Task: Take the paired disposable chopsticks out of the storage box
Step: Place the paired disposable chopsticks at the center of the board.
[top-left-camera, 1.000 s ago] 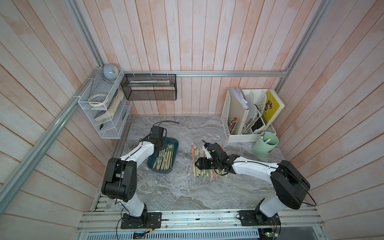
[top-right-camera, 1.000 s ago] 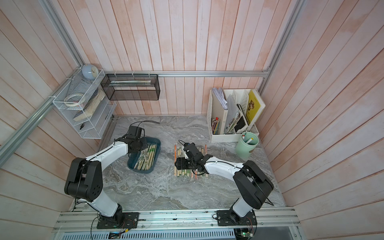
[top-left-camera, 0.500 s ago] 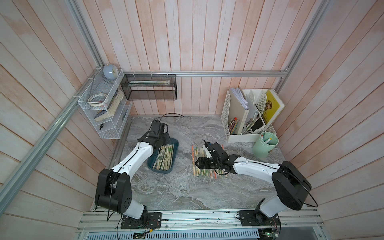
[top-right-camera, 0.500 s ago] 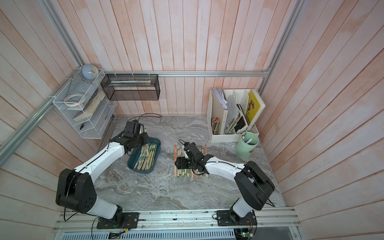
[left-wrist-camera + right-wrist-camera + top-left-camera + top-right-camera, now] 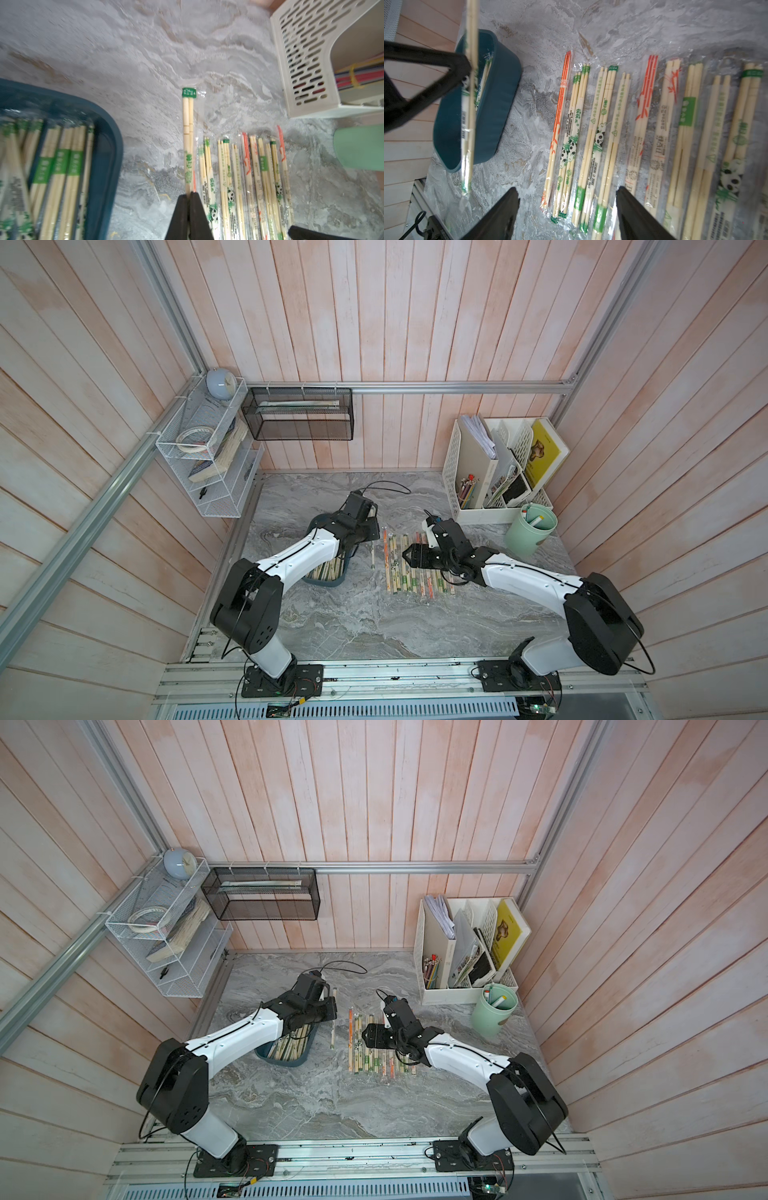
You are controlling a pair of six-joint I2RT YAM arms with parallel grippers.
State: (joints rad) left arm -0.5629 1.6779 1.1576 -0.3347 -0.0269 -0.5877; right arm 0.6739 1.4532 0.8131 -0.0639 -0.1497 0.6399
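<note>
My left gripper (image 5: 188, 195) is shut on one pair of the paired disposable chopsticks (image 5: 188, 135), in a clear sleeve with green marks. The held pair (image 5: 374, 549) hangs above the table between the storage box (image 5: 332, 581) and a row of several pairs (image 5: 415, 568) lying on the marble. The dark teal box (image 5: 286, 1060) holds more pairs (image 5: 291, 1044), partly hidden by my left arm. Over the left end of the row (image 5: 654, 124) hovers my right gripper (image 5: 566, 189), open and empty. In both top views the right gripper (image 5: 365, 1036) points at the held pair (image 5: 333, 1019).
A white perforated file organiser (image 5: 490, 472) and a pale green cup (image 5: 532, 529) stand at the back right. A black mesh basket (image 5: 299, 414) and a white wire shelf (image 5: 208, 456) hang on the walls. Aluminium rails edge the table's front.
My left gripper has lifted from the box and swung right, carrying one pair out past the box's right rim. The right arm has moved slightly.
</note>
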